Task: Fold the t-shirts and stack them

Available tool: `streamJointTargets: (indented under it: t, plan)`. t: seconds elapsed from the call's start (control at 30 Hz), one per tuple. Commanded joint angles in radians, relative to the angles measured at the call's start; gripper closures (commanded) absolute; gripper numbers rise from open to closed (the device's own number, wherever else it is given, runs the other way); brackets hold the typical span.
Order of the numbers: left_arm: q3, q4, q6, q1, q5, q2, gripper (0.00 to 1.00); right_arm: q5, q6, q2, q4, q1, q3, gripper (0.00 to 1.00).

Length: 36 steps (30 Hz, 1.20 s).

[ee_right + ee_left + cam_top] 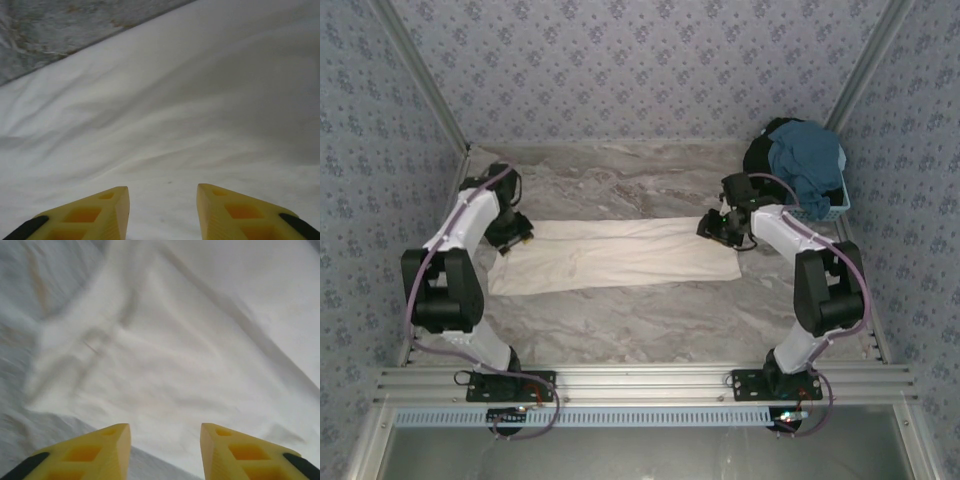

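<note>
Under the parted, empty left gripper (165, 432) and right gripper (162, 194) the cream shirt (620, 255) seems only strip-folded, while beyond the right fingers (102, 212) the teal shirt (805, 160) and black shirt (760, 155) lie unfolded in the basket (835, 208).

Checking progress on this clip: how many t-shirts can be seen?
3: a cream-white cotton t-shirt flat mid-table; a teal-blue t-shirt and a black t-shirt heaped in the light-blue plastic basket far right. More may be hidden beneath.
</note>
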Motion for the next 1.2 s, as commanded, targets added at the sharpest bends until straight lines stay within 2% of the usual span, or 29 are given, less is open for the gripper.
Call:
streamJointTargets:
  t: [0.0,0.07,0.2,0.27,0.47,0.63,0.77,1.0,1.17]
  plan:
    - [-0.089,0.101,-0.167,-0.02,0.16,0.022,0.62,0.089,-0.076,0.089,-0.073,-0.004,0.103,0.61]
    - [-0.107,0.124,-0.195,-0.021,0.182,0.051,0.64,0.105,-0.077,0.145,-0.112,-0.012,0.138,0.63]
    - [-0.105,0.133,-0.183,-0.02,0.155,0.12,0.68,0.154,-0.071,0.242,-0.2,-0.013,0.2,0.67]
    - [-0.092,0.139,-0.168,-0.021,0.158,0.167,0.73,0.179,-0.058,0.262,-0.236,-0.011,0.199,0.68]
    - [0.026,0.183,-0.132,-0.023,0.181,0.333,0.83,0.22,0.063,0.187,-0.306,-0.027,0.058,0.72]
    - [0.327,0.194,-0.05,-0.076,0.222,0.542,0.86,0.164,0.185,0.038,-0.306,-0.01,-0.125,0.7]
    - [0.569,0.236,-0.074,-0.124,0.269,0.684,0.86,0.135,0.33,-0.064,-0.294,0.054,-0.265,0.69]
    - [1.088,0.19,-0.138,-0.238,0.325,0.976,0.85,0.059,0.637,-0.157,-0.221,0.311,-0.408,0.68]
    - [1.389,0.196,-0.197,-0.295,0.369,1.163,0.84,-0.022,0.862,-0.136,-0.051,0.467,-0.446,0.67]
